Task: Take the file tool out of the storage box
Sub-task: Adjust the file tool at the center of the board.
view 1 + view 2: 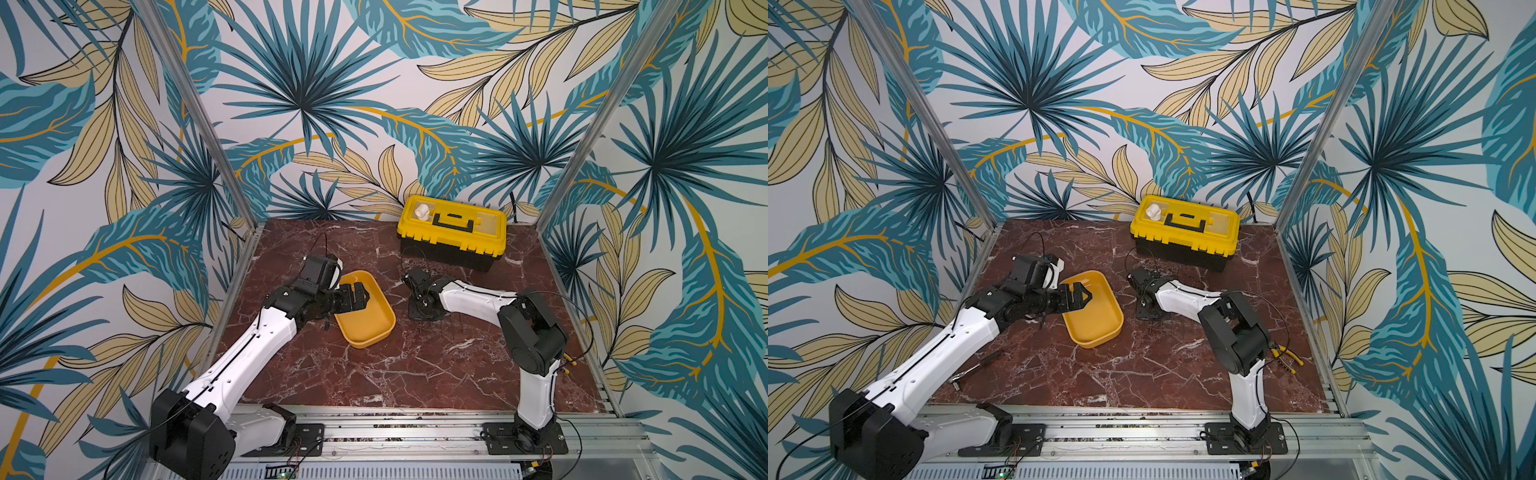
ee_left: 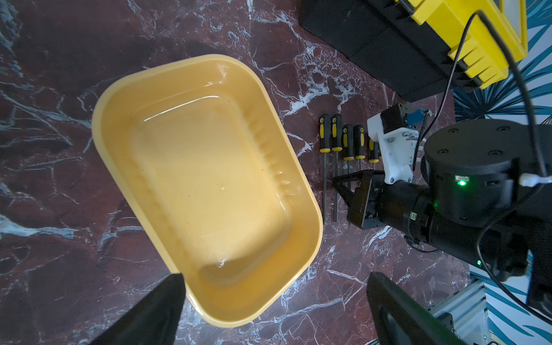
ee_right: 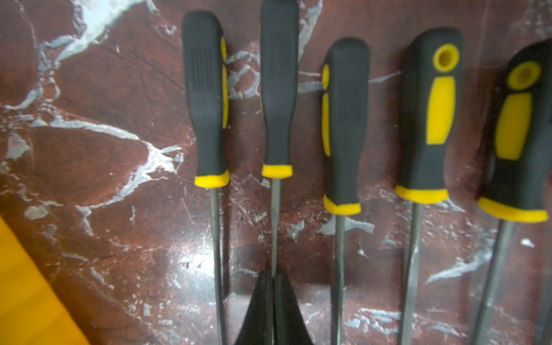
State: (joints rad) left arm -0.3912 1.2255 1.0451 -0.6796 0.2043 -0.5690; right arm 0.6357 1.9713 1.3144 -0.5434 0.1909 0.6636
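Yellow-orange storage box [image 2: 96,131] is sitting empty on the bench [image 1: 415,374] beneath the gaping left pincer [image 1: 357,296], while beyond it the right pincer [image 3: 273,279] is clamping the shank of the file tool [image 3: 277,89], lying outside among other files [image 3: 346,119], so packing is seemingly starting, calling next for lifting.

My red marble desk [image 1: 415,374], storage box [image 1: 374,338] on it, row of file tools [image 2: 348,143] just beside, toolbox [image 1: 449,251] at back, pliers [image 1: 1287,358] near the edge
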